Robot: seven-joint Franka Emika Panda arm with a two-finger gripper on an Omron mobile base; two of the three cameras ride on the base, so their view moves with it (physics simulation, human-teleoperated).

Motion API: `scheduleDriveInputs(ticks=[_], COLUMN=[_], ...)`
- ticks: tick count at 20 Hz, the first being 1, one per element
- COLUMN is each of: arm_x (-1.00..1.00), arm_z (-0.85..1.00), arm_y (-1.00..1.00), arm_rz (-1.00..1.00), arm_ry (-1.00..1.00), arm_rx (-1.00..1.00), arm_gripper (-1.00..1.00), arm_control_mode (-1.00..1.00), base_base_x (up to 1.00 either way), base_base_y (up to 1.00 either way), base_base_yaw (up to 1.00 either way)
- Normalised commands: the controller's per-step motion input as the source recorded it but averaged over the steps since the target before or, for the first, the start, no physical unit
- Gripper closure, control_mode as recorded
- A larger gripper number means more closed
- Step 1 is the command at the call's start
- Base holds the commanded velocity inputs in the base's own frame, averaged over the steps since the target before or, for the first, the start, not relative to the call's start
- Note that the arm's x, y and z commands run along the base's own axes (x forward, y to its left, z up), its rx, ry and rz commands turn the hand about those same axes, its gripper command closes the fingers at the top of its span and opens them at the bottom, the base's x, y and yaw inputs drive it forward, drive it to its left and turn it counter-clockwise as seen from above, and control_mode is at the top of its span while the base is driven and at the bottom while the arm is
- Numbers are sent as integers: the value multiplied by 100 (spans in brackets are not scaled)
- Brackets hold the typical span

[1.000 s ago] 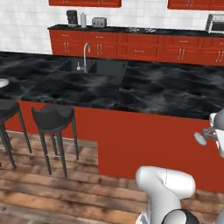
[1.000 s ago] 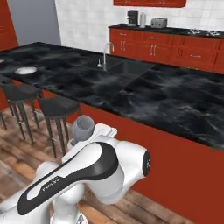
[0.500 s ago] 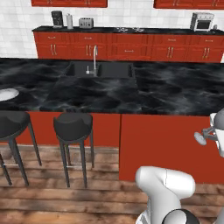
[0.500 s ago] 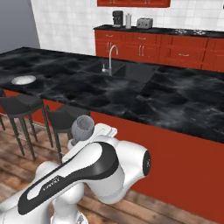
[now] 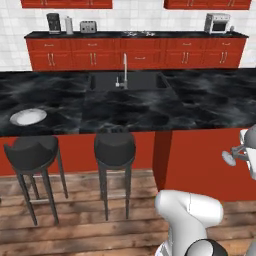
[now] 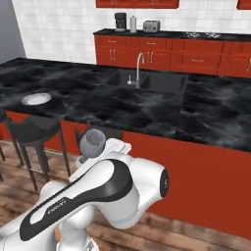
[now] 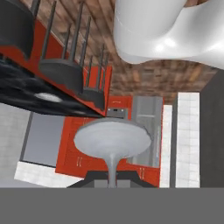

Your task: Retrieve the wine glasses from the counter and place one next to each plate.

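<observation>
My gripper (image 7: 112,179) is shut on the stem of a clear wine glass (image 7: 113,139), whose round foot fills the middle of the hand view. That glass hangs in front of the island's red side: its round foot (image 5: 229,157) pokes out at the right edge by the gripper (image 5: 246,152), and its bowl (image 6: 91,142) rises over my arm by the gripper (image 6: 112,147). One plate (image 5: 28,117) lies on the island top at the left, the same plate (image 6: 36,99) above the stools. The counter (image 5: 150,35) runs along the back wall.
The black-topped island (image 5: 200,100) with sink and faucet (image 5: 124,67) stands between me and the counter. Two dark stools (image 5: 115,147) (image 5: 31,152) stand on the wood floor before it. On the counter are a toaster oven (image 5: 217,22), a coffee maker (image 5: 53,22) and a toaster (image 5: 88,26).
The island has slid to the right as the base moved left along it; the plate and stools have come further into view. The gripper has stayed shut on the glass.
</observation>
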Motion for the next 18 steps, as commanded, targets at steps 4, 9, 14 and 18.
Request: scheduleDriveInputs(ticks=[4,9,14,18], arm_x=[0,0,0,0], arm_z=[0,0,0,0], arm_y=[0,0,0,0], arm_rz=[0,0,0,0], arm_ry=[0,0,0,0], arm_rx=[0,0,0,0], arm_gripper=[100,100,100,100], arm_control_mode=[100,100,100,100], base_base_x=[30,30,44,79], base_base_y=[100,100,100,100], base_base_yaw=[-26,-25,-24,-20])
